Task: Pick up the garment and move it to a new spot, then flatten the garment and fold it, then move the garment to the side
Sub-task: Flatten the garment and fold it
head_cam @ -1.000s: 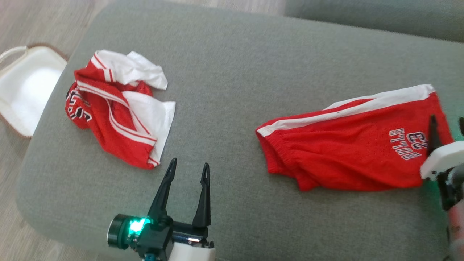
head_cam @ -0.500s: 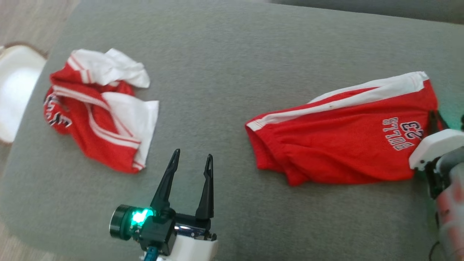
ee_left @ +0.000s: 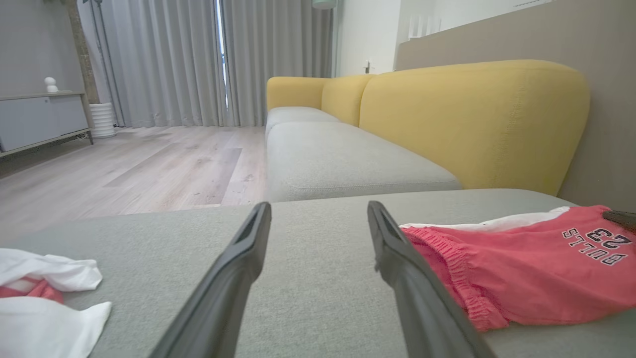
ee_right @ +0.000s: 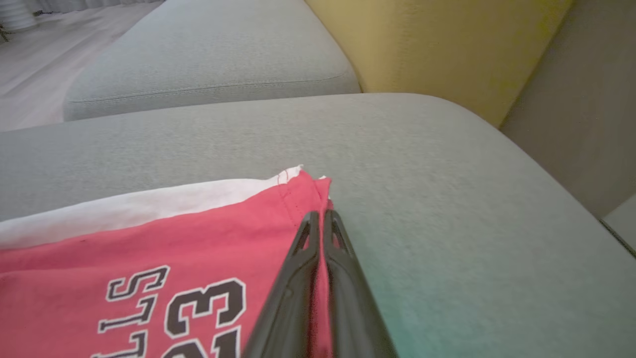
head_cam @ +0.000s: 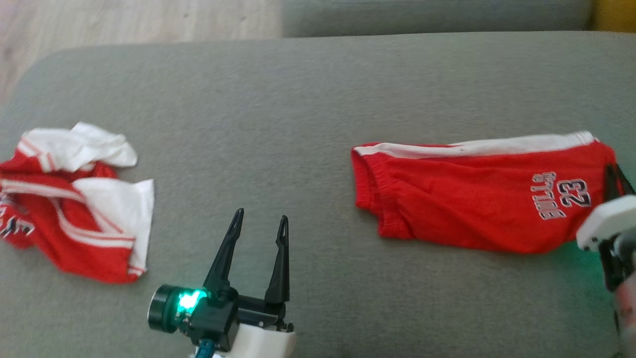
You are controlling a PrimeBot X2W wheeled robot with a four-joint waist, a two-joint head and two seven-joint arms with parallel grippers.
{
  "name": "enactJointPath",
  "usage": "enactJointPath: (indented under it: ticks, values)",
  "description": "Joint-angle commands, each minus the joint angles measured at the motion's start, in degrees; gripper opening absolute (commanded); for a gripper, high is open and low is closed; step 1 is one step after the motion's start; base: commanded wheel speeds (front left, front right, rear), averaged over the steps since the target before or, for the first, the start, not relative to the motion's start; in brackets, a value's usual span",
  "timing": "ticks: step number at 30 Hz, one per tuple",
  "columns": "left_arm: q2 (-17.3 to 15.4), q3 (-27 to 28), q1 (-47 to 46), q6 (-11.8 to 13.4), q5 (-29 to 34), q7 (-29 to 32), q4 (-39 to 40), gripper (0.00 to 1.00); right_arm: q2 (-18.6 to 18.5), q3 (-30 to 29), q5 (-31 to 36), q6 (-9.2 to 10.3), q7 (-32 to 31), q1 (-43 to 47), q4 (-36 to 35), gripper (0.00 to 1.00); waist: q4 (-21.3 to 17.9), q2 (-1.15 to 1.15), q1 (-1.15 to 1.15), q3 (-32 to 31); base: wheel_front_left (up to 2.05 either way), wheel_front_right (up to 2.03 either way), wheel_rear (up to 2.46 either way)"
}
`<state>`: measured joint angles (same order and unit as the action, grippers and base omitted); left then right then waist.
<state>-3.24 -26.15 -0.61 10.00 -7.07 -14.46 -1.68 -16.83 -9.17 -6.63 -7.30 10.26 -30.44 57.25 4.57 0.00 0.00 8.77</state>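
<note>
On the cushion's (head_cam: pixel 298 99) right, shorts (head_cam: pixel 472 209) corner pinched, part-hidden between right jaws

1. Red shorts (head_cam: pixel 462 209), white side stripe, "BULLS 23" print near hem.
2. Lying flat, slightly rumpled, on right half of cushion (head_cam: pixel 298 99).
3. Elastic waistband toward cushion's middle, hem toward its right edge, stripe along far side.

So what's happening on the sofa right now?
The right gripper is shut on the right-hand edge of the red shorts, near the white stripe. The shorts lie flat on the grey cushion. The left gripper hangs open over bare cushion, touching nothing, between the shorts and a crumpled red-and-white jersey off to the left.
</note>
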Motion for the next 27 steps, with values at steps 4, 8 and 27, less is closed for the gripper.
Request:
enactJointPath:
  ticks: [4,8,27]
  values:
    - [0.4,1.6,0.4,-0.3,0.2,-0.5,1.4,1.00,-1.5,-0.3,0.8,-0.19,0.8,1.9,-4.3,0.00,-3.4,0.00,0.00,-2.4,0.00,0.00,0.00]
    - [0.4,1.3,0.6,-0.3,0.0,-0.5,1.1,1.00,-0.3,-0.9,1.5,-0.19,0.7,2.7,-8.3,0.00,-4.0,0.00,0.00,-3.4,0.00,0.00,0.00]
    - [0.4,0.9,2.1,-2.2,-0.2,-0.5,-1.6,1.00,13.5,16.9,1.2,-0.19,-5.1,9.4,-30.6,0.00,0.2,0.00,0.00,-8.1,0.00,0.00,0.00]
